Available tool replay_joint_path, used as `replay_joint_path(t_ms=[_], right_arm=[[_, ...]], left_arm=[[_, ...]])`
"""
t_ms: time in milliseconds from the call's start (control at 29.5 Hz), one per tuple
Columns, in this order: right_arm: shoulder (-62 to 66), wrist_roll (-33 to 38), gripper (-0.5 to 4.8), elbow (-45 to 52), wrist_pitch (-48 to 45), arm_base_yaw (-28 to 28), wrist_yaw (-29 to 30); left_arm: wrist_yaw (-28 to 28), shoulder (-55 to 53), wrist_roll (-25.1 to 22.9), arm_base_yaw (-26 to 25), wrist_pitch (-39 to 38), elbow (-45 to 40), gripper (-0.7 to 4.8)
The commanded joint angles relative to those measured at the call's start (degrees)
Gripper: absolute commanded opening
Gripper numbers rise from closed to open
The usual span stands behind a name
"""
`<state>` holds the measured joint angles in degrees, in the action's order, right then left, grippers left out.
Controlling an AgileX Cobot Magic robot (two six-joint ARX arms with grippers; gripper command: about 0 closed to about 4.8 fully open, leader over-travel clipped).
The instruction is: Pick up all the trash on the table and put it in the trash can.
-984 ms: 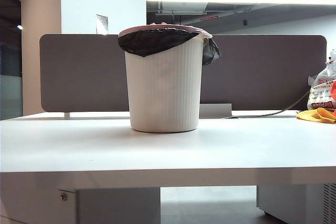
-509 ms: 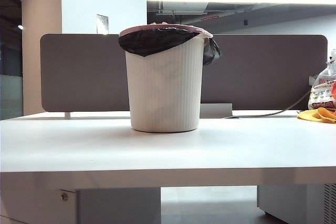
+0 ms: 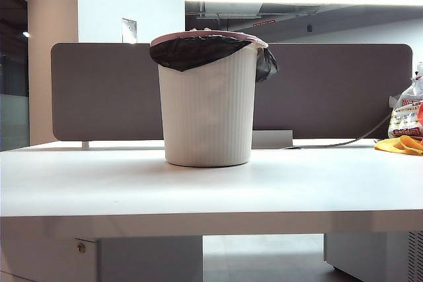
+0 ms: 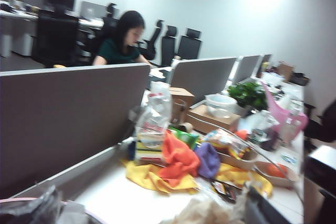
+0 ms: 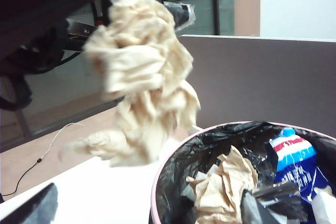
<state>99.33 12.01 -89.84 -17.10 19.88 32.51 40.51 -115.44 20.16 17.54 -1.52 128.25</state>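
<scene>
Ribbed white plastic trash can [image 3: 207, 113], matt; glossy black film liner [image 5: 210, 150]. Crumpled tan paper wad [image 5: 139, 72], rough, creased. Smooth white table top [image 3: 211, 183].

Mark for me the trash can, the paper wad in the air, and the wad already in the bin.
trash can [image 3: 208, 113]: exterior view, ribbed white wall.
airborne paper wad [image 5: 139, 72]: right wrist view, middle of the crumpled mass.
paper wad in the bin [image 5: 223, 182]: right wrist view, its upper folds against the black liner.
</scene>
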Motion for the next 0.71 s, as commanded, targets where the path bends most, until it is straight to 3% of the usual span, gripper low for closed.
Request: replay_joint_path(t_ms=[34,238,305,373,441,509,543,713], right_arm=[[1.0,0.5,4.40,-1.6,-1.2,0.4,0.2],[3.8,0.5,4.12,-5.7,-1.5,0.5,-1.6],[4.9,0.6,3.68,-7.1,-1.4,0.5,-2.0],[5.5,0.7,2.74,-7.6,-1.3,0.5,-2.6],[5.9,0.6,1.25,-7.8,-1.0,0.5,-3.9],[5.9,0.5,0.12,-7.8,-1.1,0.5,-5.6],[5.9,0.3,-0.08,-7.8,-1.1,0.5,-6.8],[6.2,-0.1,-0.07,-8.2,-1.2,0.3,-13.6]], left_arm=[[3.6,0.3,0.3,0.0,0.6,0.1,4.79],[4.8,0.3,2.2,0.0,0.6,0.1,4.79],[4.7,0.3,2.6,0.0,0.6,0.1,4.79],[4.7,0.3,2.6,0.0,0.6,0.1,4.79],[4.6,0.3,2.6,0.0,0.6,0.1,4.79],[4.1,0.3,2.6,0.0,0.6,0.1,4.79],[4.0,0.3,2.5,0.0,0.6,0.1,4.79],[0.9,0.3,2.3,0.0,0.9,0.2,4.79]])
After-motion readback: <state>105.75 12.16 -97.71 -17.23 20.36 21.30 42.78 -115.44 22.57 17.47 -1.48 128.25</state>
